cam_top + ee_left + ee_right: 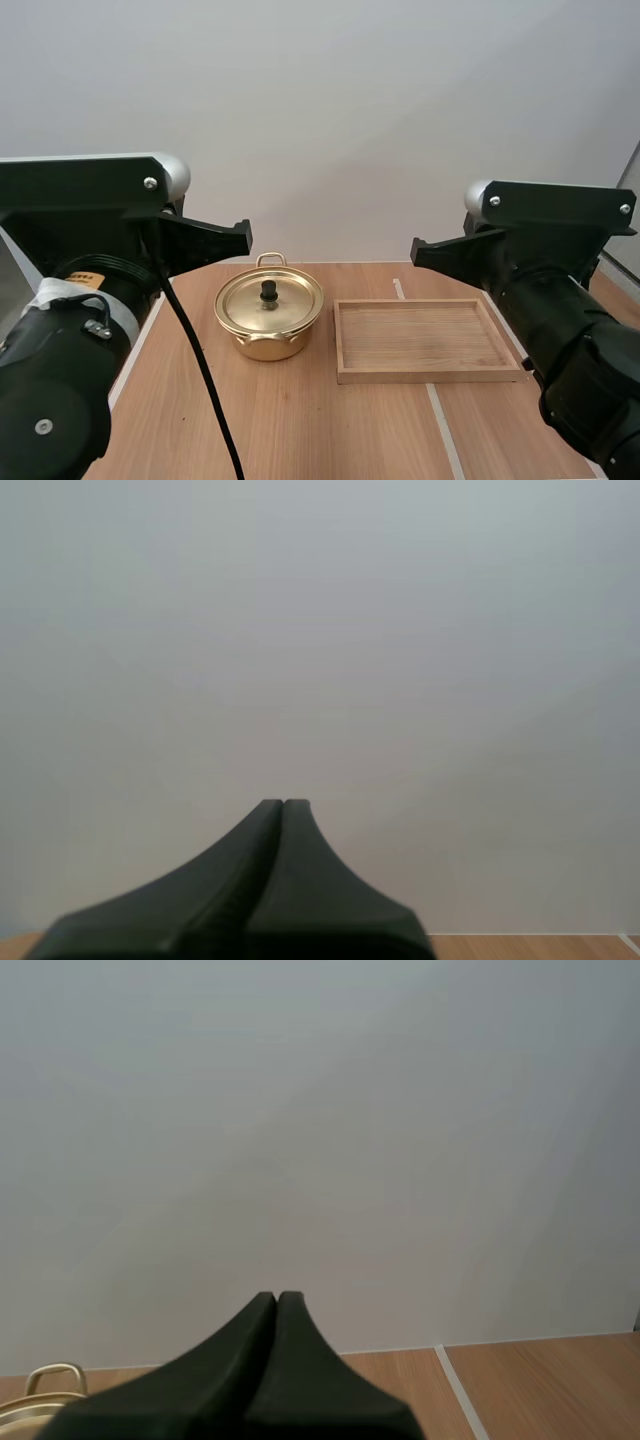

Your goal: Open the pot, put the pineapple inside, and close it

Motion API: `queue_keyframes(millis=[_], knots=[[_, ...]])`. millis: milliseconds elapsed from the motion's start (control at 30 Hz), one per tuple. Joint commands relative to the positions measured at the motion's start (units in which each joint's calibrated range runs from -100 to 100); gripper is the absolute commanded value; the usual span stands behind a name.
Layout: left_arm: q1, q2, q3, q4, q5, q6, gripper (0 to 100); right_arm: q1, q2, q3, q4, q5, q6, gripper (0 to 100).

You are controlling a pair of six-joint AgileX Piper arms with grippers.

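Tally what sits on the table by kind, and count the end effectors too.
Pot: 1
Lid: 1, on the pot
Tray: 1, empty
End effectors: 2, left end effector and right end effector, both shut on nothing
Total: 5

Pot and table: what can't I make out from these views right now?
- Pot inside: high view, the lid covers it.
- Pot in the right wrist view: cut by the frame edge and the shut right jaws; one handle and some rim show.
- Table sides: high view, the left arm and right arm cover them, so what lies there is unknown.
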Motion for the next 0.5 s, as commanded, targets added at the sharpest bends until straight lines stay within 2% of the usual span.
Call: queue_keyframes(millis=[0, 133, 267, 467], knots=[[0.28, -0.26, 1.58, 0.44, 1.11, -0.8, 0, -0.18, -0.46, 2.34, -0.73, -0.39, 0.15, 0], [0.28, -0.26, 3.32, 0.92, 1.31, -0.8, 0, -0.18, -0.46, 3.65, -0.73, -0.39, 0.05, 0], [0.28, -0.26, 4.48, 5.76, 3.72, -0.8, 0, -0.18, -0.46, 3.65, -0.73, -0.39, -0.58, 0], [0.28, -0.26, 4.61, 8.52, 6.25, -3.32, 0, -0.18, -0.46, 4.9, -0.73, -0.39, -0.59, 0]])
